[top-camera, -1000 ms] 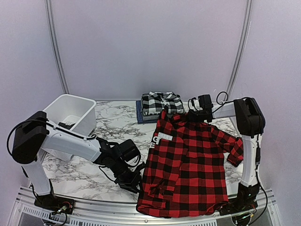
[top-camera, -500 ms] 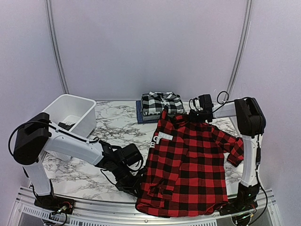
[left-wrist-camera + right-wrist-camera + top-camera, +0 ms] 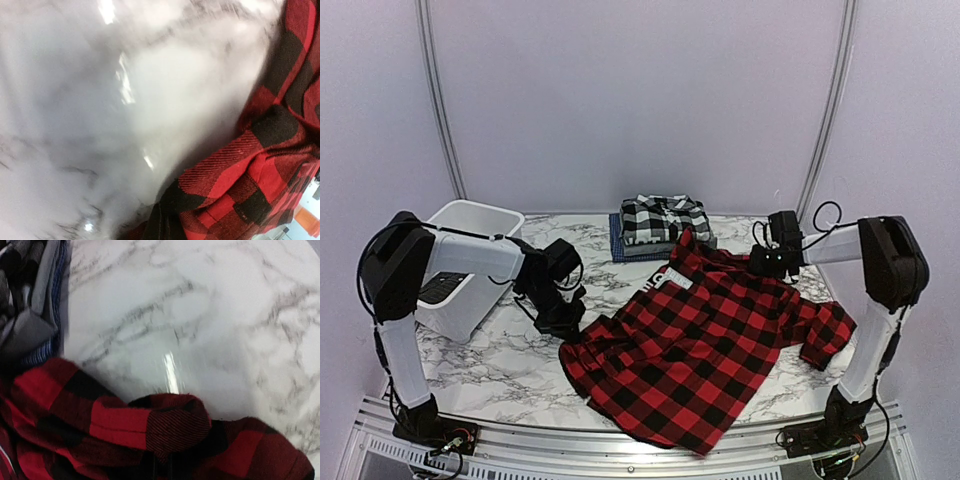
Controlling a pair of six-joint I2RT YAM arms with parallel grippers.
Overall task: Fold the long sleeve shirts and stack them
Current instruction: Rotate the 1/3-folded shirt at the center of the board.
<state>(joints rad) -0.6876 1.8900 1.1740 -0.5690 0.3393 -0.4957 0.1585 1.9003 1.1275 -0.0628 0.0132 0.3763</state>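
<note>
The left end effector [image 3: 565, 328] and right end effector [image 3: 760, 264] both clamp the red-and-black shirt [image 3: 705, 345], not yet folded; behind it, a folded stack [image 3: 662, 222] (plaid topmost) waits.

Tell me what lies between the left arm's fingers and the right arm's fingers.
The red checked shirt stretches between them, seen in the top view.

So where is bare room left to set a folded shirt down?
Front left, the table is bare between the white tub and the red-and-black shirt. A smaller patch lies front right, near its sleeve. Crowded: the back, with the folded stack, and where left gripper and right gripper hold the shirt.
</note>
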